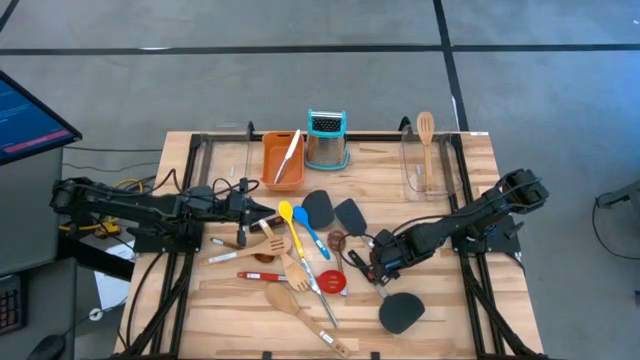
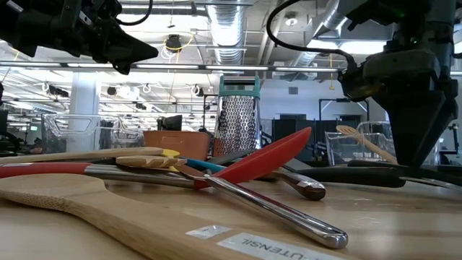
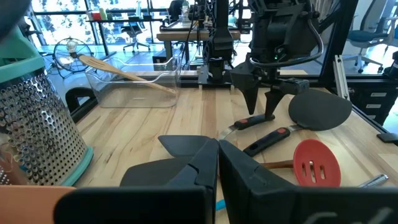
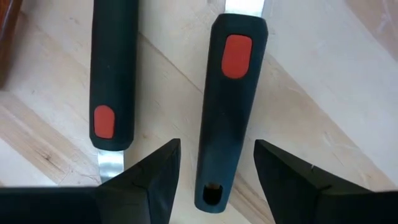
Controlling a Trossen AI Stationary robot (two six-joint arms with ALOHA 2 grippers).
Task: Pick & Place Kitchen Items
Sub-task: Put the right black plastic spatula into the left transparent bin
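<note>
Target item: black turner handle (image 4: 225,106) with a red inset, lying flat on the counter (image 1: 440,310) at about 4 o'clock from the counter's middle. Its broad black blade (image 1: 402,312) points toward 11 o'clock. A second black handle (image 4: 112,74) with the same red mark lies just beside it, roughly parallel, not touching.

Right pincer (image 1: 378,265) is down over the handle end, released, one jaw on each side of the handle; nothing is grasped yet. Wrist view shows the handle between the fingers (image 4: 146,180), with bare wood showing on both sides.

Step in hand, as I judge it: final approach for a pick. Next move calls for lowering until the jaws flank the handle, then clenching without catching the neighbouring handle.

Remaining utensils (image 1: 290,265) sit in a loose overlapping pile near centre: wooden spoons, a yellow spoon (image 1: 287,213), a red slotted spatula (image 1: 331,282).

At 12 o'clock: orange tray (image 1: 270,175) and a grater (image 1: 326,140). At 1 o'clock: a clear bin (image 1: 410,170) holding one wooden spatula (image 1: 426,135), the likely drop point.

Left pincer (image 1: 245,205) waits at 9 o'clock, clenched, empty.
</note>
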